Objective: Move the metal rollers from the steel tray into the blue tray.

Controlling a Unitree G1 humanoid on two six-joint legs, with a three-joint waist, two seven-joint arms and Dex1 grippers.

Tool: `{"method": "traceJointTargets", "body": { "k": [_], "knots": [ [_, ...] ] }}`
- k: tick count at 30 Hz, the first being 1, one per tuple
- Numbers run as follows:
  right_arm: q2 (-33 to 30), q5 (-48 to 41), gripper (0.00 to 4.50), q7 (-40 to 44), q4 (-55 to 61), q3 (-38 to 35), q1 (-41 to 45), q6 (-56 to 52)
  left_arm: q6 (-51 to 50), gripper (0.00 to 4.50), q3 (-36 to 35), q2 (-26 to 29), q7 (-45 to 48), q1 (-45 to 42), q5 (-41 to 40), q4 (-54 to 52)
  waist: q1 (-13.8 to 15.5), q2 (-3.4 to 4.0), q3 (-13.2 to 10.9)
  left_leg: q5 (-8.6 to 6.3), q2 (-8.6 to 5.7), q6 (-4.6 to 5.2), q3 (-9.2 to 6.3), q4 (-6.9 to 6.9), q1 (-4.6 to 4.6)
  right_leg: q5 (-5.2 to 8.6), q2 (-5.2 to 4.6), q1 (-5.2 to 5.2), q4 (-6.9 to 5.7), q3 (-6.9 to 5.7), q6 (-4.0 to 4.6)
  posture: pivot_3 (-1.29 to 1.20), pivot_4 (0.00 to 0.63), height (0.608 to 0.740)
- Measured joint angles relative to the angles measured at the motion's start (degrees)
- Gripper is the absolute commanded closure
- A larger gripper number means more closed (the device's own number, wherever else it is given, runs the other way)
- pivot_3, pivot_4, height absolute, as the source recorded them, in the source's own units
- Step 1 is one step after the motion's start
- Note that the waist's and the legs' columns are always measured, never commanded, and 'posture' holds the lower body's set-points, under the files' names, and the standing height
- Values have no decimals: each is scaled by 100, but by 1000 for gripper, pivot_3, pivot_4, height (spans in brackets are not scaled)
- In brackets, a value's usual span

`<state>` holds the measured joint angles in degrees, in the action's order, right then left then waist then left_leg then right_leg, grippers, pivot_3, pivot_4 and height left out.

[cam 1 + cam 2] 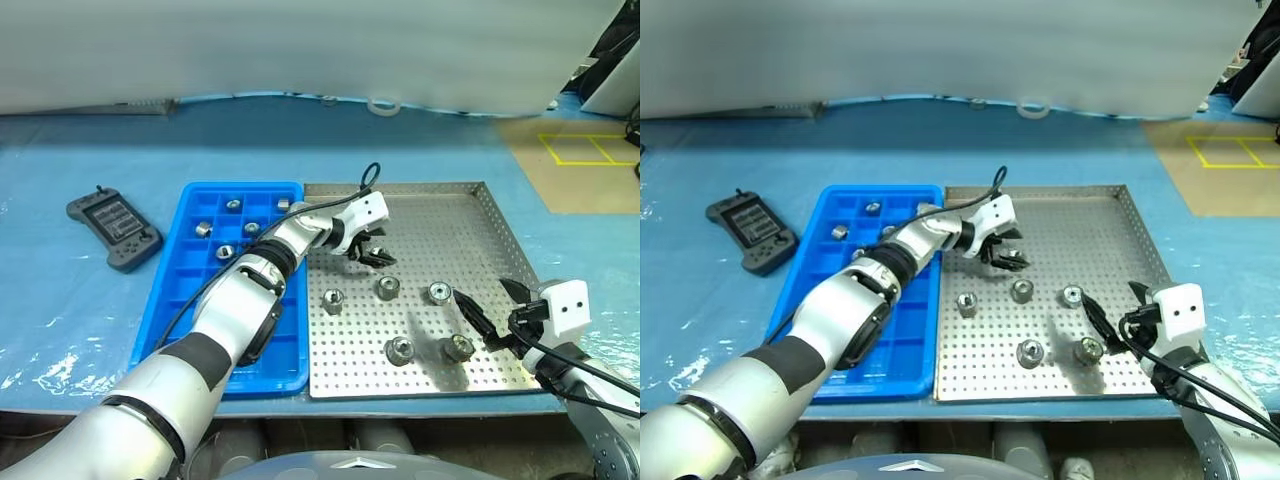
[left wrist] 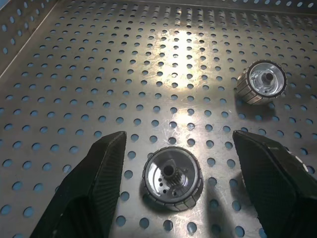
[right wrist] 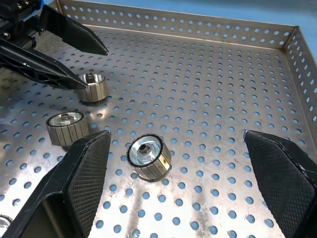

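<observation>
In the left eye view, the steel tray (image 1: 470, 215) sits on the bench with the blue tray (image 1: 175, 300) touching its left edge. Five rollers (image 1: 388, 288) stand in the steel tray's near half, and a few more lie in the blue tray's far cups. A black controller (image 1: 114, 229) lies left of the blue tray. The left end effector (image 1: 372, 255) hangs over the steel tray's middle, fingers apart. The right end effector (image 1: 490, 305) is near the tray's near right corner, fingers wide apart.

In the left wrist view, a roller stands between the open fingers (image 2: 94, 183), not touched.

In the right wrist view, another roller stands between the wide fingers (image 3: 81, 183).
</observation>
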<state>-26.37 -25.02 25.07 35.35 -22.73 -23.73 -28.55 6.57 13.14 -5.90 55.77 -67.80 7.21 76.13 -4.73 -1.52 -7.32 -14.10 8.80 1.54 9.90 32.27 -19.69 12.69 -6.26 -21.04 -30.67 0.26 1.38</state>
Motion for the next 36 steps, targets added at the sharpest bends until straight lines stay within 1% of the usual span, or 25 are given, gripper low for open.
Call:
{"method": "traceJointTargets", "body": {
  "k": [4, 7, 11, 15, 21, 22, 24, 25, 26, 30, 31, 36],
  "knots": [
    [91, 83, 0, -41, 0, 43, -108, 72, 70, 900, 122, -12, -256, 199, 314, 25, -90, 2, -1, -5, -4, 9, -4, 12, -12, 0, -5, -3, 4, -2, 0, -530, 150, 740],
    [135, 163, 0, -79, 0, 42, -264, 106, 117, 900, 107, 42, -433, 241, 404, 24, -117, 3, 0, -5, -3, 8, -11, 12, -14, 0, -4, 1, 8, -9, -1, -537, 150, 740],
    [184, 209, 0, -116, 1, 42, -367, 139, 75, 900, 97, 103, -634, 330, 523, 71, -231, 7, 1, -6, -7, 11, -18, 13, -25, 0, -6, -1, 14, -16, -1, -544, 150, 740],
    [192, 353, 0, -177, 0, 49, -408, 144, 66, 900, 101, 42, -1087, 352, 636, 87, -278, 9, 2, -10, -8, 18, -23, 15, -28, 0, -9, 8, 26, -22, 0, -551, 150, 740],
    [224, 377, 0, -188, 5, 105, -357, 166, 79, 900, 67, 14, -1186, 352, 656, 89, -409, 18, 8, -12, -13, 21, -30, 19, -32, 0, -13, 12, 33, -26, -1, -563, 150, 740],
    [228, 396, 0, -189, 5, 113, -366, 180, 80, 1289, 60, 4, -1201, 352, 655, 89, -425, 19, 8, -13, -13, 23, -31, 19, -33, 1, -13, 12, 37, -28, -1, -564, 150, 740],
    [230, 435, 0, -188, 5, 134, -394, 198, 79, 1779, 45, -11, -1154, 356, 653, 91, -463, 22, 10, -14, -13, 25, -35, 19, -36, 0, -13, 15, 47, -32, -1, -565, 150, 740],
    [231, 457, 0, -183, 5, 151, -415, 205, 78, 2173, 39, -10, -1129, 364, 653, 91, -495, 24, 10, -15, -14, 27, -40, 19, -39, 0, -13, 17, 55, -36, -1, -565, 150, 740],
    [231, 475, 0, -180, 5, 153, -430, 207, 82, 2465, 41, -8, -1144, 367, 664, 91, -533, 26, 10, -17, -15, 30, -42, 18, -41, 0, -13, 21, 60, -39, -1, -563, 150, 740],
    [221, 544, 0, -166, 5, 154, -449, 230, 142, 2465, 82, 11, -1375, 369, 772, 91, -637, 35, 15, -25, -20, 43, -51, 19, -40, 0, -18, 42, 89, -50, -1, -559, 150, 740],
    [214, 557, 0, -163, 4, 153, -448, 232, 142, 2630, 75, 27, -1376, 369, 772, 92, -671, 36, 15, -26, -26, 45, -54, 19, -41, 0, -22, 43, 90, -53, -1, -557, 150, 740],
    [200, 595, 0, -141, 4, 155, -394, 232, 119, 2643, 65, 69, -1445, 369, 790, 95, -760, 41, 17, -32, -40, 55, -66, 29, -43, 0, -39, 54, 93, -68, -1, -542, 150, 740]
  ]
}}
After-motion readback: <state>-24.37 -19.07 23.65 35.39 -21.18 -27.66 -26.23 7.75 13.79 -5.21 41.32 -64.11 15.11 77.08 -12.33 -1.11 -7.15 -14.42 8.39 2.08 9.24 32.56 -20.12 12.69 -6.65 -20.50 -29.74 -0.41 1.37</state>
